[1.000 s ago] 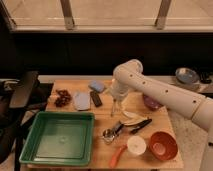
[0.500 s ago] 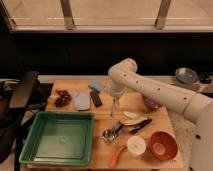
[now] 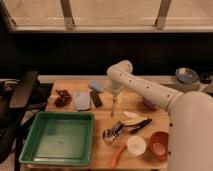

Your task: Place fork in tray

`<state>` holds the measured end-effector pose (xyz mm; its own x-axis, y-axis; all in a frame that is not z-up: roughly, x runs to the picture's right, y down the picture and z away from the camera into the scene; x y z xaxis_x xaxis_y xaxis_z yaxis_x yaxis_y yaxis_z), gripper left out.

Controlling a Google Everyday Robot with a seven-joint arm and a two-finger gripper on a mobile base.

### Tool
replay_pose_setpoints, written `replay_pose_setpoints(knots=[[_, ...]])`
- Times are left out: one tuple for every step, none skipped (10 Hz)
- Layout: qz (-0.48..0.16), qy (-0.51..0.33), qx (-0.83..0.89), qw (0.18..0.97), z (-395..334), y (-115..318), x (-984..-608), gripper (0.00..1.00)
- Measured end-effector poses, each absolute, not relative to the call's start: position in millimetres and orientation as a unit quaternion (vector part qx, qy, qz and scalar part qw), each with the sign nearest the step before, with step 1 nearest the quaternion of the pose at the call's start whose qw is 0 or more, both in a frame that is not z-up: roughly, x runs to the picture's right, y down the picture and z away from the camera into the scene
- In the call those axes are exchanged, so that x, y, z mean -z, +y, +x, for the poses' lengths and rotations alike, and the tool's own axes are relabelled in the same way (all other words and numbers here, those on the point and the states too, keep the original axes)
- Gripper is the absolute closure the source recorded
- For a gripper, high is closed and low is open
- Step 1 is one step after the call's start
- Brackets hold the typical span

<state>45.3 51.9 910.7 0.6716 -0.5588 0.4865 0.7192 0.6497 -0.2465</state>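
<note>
Tool (image 3: 114, 96) over fork (image 3: 114, 107), now nearer tray (image 3: 57, 115)

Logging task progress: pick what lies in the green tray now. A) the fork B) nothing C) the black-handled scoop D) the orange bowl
B: the tray shows only bare green floor; the fork appears outside it, just under the claw, which is over the table's middle, right of the tray.

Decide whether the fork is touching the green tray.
Apart. The camera view shows wooden table between the fork, under the gripper at table centre, and the green tray at front left.
</note>
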Motion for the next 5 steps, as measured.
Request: replay_pose_setpoints(knots=[[-0.213, -0.194, 0.35, 0.891, 50.7, 52.1, -919.7, 0.2], [-0.214, -0.198, 0.341, 0.894, 60.1, 52.6, -928.5, 0.2], [-0.217, -0.198, 0.337, 0.895, 65.2, 52.4, -932.4, 0.2], [-0.221, -0.199, 0.331, 0.895, 70.5, 51.3, -937.9, 0.2], [-0.227, -0.201, 0.327, 0.895, 74.9, 52.0, -941.6, 0.2]])
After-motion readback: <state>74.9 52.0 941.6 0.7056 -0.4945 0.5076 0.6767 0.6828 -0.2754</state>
